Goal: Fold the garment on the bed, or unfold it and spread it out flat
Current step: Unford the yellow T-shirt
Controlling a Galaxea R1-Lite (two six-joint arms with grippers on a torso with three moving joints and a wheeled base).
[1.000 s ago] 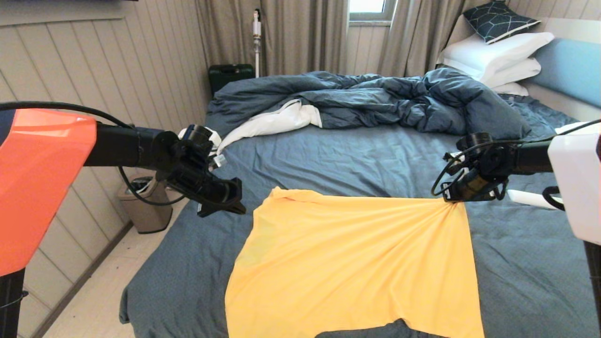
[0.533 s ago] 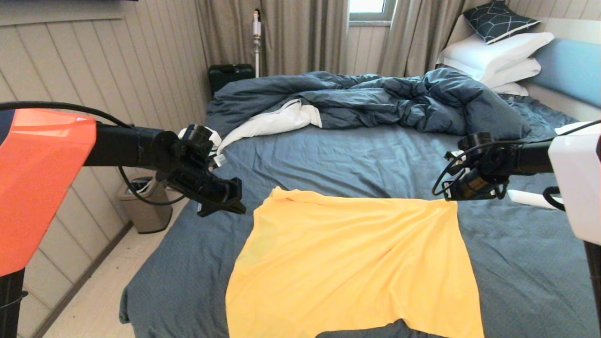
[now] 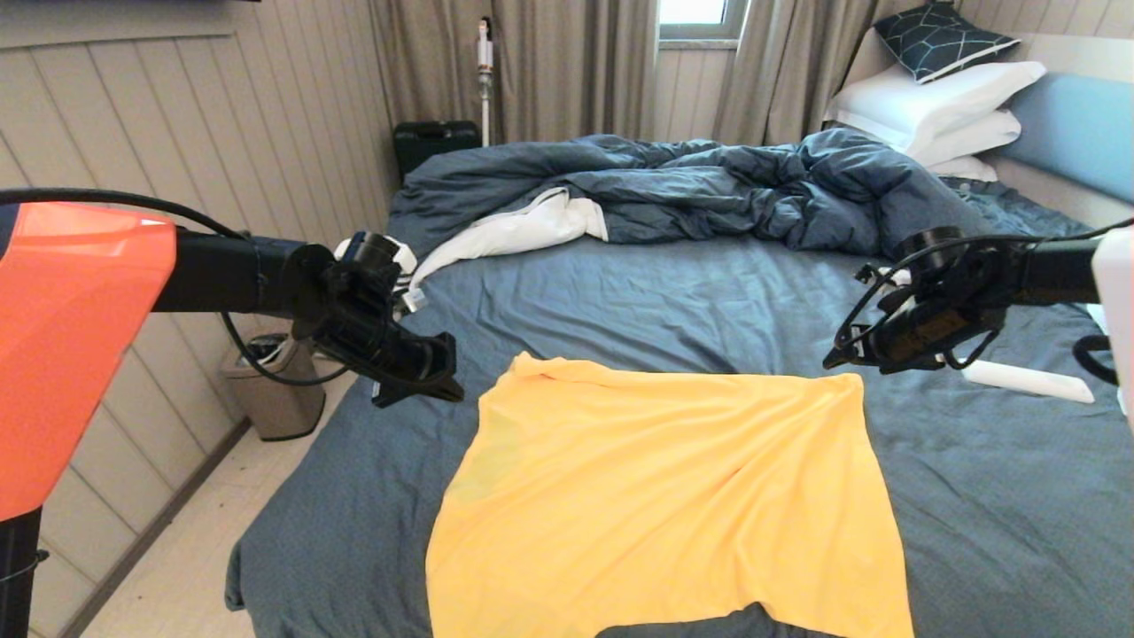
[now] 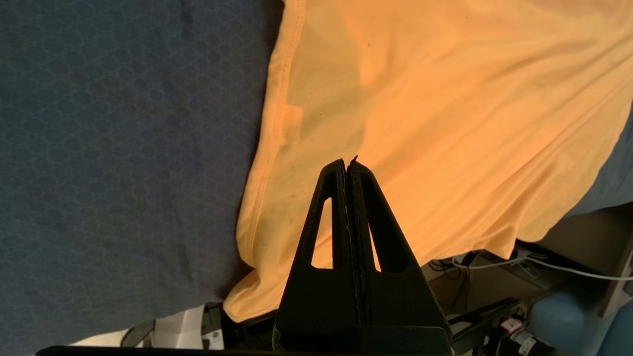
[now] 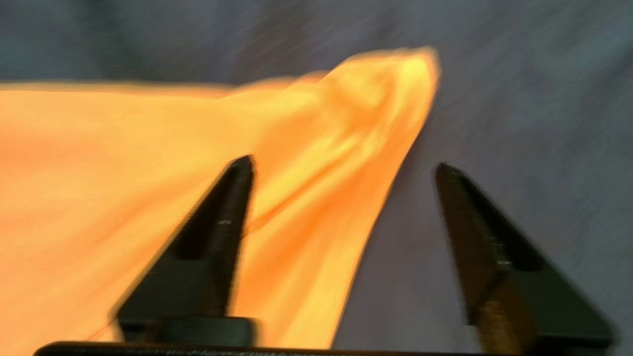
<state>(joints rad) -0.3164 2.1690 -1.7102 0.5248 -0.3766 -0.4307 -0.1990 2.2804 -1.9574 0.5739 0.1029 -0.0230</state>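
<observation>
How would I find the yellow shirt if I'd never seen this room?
Start at the big bed with the dark blue-grey sheet. The garment lies spread on its near part, between the left gripper and the right gripper, which hang just above its far corners. It is the only bright yellow thing; the rumpled duvet is dark blue and the pillows white.

Garment [image 3: 656, 496] lies flat on near half of bed [image 3: 638, 292]. Duvet [image 3: 709, 190] heaped behind it at 12 o'clock; pillows [image 3: 939, 111] at 1 o'clock. Left gripper [image 3: 447, 385] hangs at garment's 10 o'clock corner, right gripper [image 3: 837, 359] just past its 2 o'clock corner.
</observation>
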